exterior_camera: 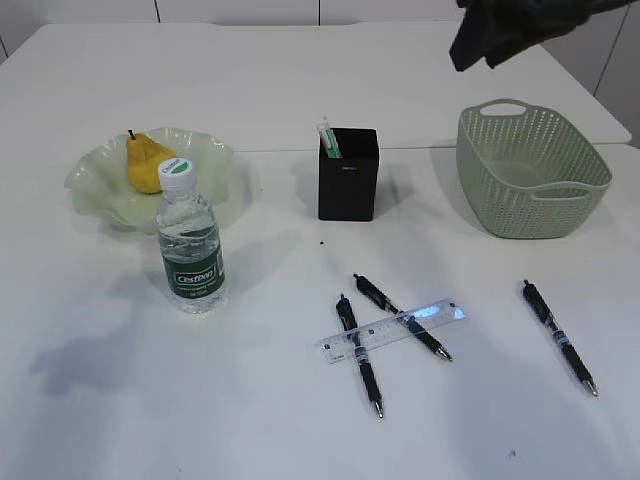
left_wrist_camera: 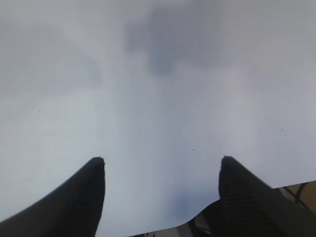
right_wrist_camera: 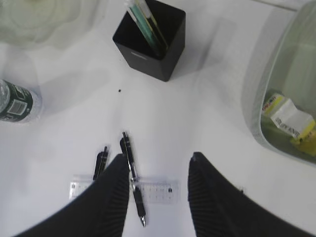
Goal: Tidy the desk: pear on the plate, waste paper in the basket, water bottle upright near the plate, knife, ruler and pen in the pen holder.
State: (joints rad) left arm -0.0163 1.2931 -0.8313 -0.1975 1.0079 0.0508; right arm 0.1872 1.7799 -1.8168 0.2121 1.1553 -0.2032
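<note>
The yellow pear (exterior_camera: 147, 162) lies on the green ruffled plate (exterior_camera: 95, 190), and the water bottle (exterior_camera: 188, 240) stands upright just in front of it. Slim mint-green and pale sticks (right_wrist_camera: 145, 24) rise from the black pen holder (exterior_camera: 348, 180); I cannot tell whether one is the knife. The clear ruler (exterior_camera: 440, 312) lies on the desk across two black pens (exterior_camera: 360, 355), with a third pen (exterior_camera: 558, 335) to the right. Crumpled waste paper (right_wrist_camera: 289, 118) sits in the basket (exterior_camera: 530, 190). My right gripper (right_wrist_camera: 158, 157) hangs open and empty high above the ruler (right_wrist_camera: 158, 191). My left gripper (left_wrist_camera: 162, 159) is open over bare desk.
In the exterior view the dark right arm (exterior_camera: 500, 35) shows at the top right, above the basket. The left arm is outside that view. The desk's near edge (left_wrist_camera: 163, 229) shows under the left fingers. A tiny dark speck (exterior_camera: 320, 243) lies before the holder.
</note>
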